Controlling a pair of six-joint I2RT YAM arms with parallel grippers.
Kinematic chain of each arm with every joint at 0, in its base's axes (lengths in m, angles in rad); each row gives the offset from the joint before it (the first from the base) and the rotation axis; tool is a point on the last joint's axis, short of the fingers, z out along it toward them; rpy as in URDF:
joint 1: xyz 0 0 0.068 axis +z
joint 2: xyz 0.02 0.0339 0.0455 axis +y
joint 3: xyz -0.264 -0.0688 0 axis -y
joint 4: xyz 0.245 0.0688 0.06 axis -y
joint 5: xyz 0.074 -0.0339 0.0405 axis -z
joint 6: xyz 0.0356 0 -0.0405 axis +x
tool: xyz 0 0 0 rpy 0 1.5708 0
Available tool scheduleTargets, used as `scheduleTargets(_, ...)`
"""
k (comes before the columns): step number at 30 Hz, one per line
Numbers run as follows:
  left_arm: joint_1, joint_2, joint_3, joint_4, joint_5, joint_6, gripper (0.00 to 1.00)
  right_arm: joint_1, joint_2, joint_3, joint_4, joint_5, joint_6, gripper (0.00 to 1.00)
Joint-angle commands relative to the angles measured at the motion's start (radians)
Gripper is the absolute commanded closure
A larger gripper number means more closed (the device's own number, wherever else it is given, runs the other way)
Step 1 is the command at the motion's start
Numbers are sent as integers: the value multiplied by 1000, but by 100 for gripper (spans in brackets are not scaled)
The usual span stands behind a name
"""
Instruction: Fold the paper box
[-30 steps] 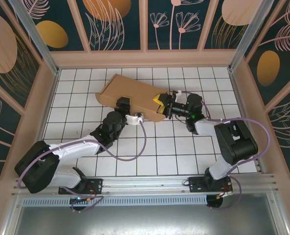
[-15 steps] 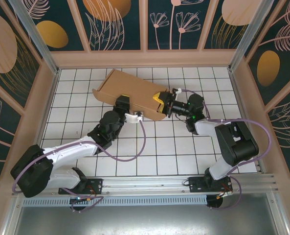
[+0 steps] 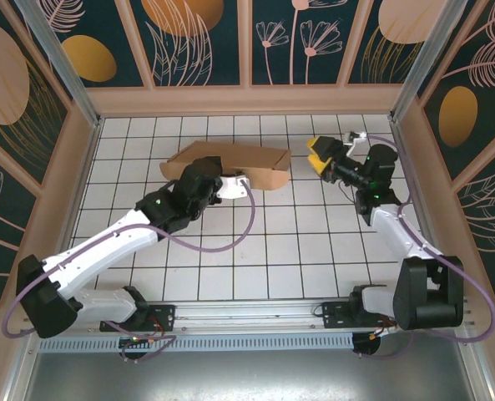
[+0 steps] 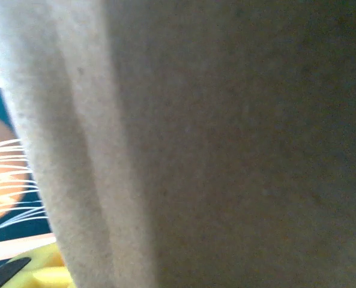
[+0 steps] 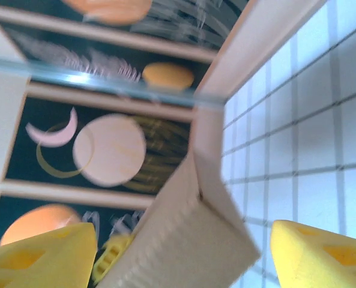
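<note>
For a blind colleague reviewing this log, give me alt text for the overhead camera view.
A brown cardboard paper box is held partly folded above the white tiled table, with the left gripper against its near side. The right gripper, yellow fingers open, hovers off the box's right end, not touching.

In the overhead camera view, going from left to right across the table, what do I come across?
Left arm's shoulder → paper box → right gripper, open → right arm's shoulder.
</note>
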Motion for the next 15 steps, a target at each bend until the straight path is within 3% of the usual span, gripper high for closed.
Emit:
scheduleTargets(1,-20,87,132,-398,126,-234,54,1,32,16,-190,76,-182,31)
scheduleTargets(6,-48,205,252,-576,199,-352,53,45,142,-25,-166,84,-226,42)
scheduleTargets(15,-55,340,323,-649,227,-407,54,181,309,-136,9,74,-177,51)
